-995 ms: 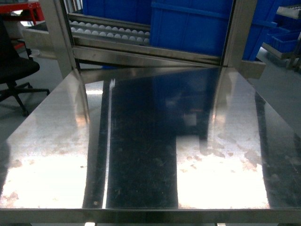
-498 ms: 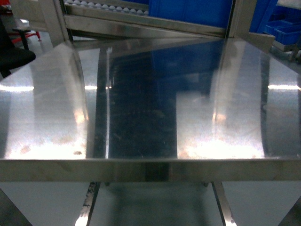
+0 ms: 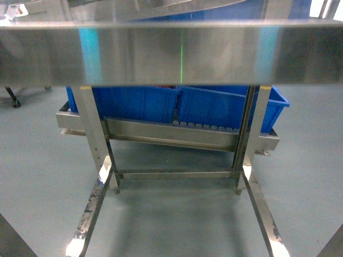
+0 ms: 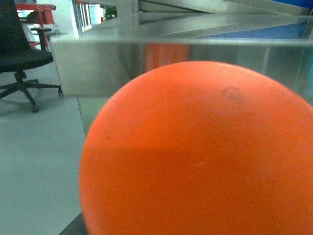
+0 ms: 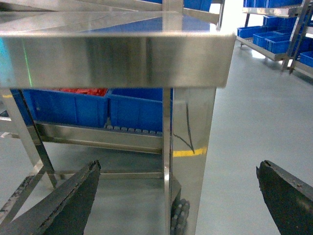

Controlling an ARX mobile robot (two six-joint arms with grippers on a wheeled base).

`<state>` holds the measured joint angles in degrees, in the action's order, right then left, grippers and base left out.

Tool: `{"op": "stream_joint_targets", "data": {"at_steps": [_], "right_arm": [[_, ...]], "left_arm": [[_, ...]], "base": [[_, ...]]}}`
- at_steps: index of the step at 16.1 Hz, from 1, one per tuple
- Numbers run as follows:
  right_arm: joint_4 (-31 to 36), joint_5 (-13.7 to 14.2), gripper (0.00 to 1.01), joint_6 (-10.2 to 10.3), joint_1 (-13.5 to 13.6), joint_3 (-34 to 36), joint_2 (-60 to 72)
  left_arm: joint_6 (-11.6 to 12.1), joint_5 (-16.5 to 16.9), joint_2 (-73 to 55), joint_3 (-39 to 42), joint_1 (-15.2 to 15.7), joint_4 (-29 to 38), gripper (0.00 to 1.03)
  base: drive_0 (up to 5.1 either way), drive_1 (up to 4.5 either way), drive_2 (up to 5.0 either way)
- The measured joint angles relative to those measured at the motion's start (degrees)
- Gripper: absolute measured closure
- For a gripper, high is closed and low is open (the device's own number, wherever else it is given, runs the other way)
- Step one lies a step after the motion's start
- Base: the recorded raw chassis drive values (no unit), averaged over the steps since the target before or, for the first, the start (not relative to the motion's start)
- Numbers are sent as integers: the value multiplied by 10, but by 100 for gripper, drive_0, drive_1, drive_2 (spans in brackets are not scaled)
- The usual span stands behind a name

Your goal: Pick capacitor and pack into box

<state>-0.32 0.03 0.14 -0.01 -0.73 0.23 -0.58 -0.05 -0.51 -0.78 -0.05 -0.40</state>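
Filling most of the left wrist view, an orange ball point(image 4: 200, 152) hides the left fingers, which are most likely closed on it. The right gripper point(image 5: 178, 196) has its dark fingers point(image 5: 73, 200) wide apart, low beside the steel desk point(image 5: 117, 58). Blue bins point(image 3: 177, 104) sit on a low rack behind the desk. The orange ball is most likely the capacitor; no box shows in any view.
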Motion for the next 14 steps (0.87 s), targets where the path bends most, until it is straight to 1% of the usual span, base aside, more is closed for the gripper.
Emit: {"op": "stream_joint_targets", "data": {"at_steps": [14], "right_arm": [[0, 0, 3, 0, 0, 0, 0]], "left_arm": [[0, 0, 0, 0, 0, 0, 59]], "base": [[0, 0, 0]]}}
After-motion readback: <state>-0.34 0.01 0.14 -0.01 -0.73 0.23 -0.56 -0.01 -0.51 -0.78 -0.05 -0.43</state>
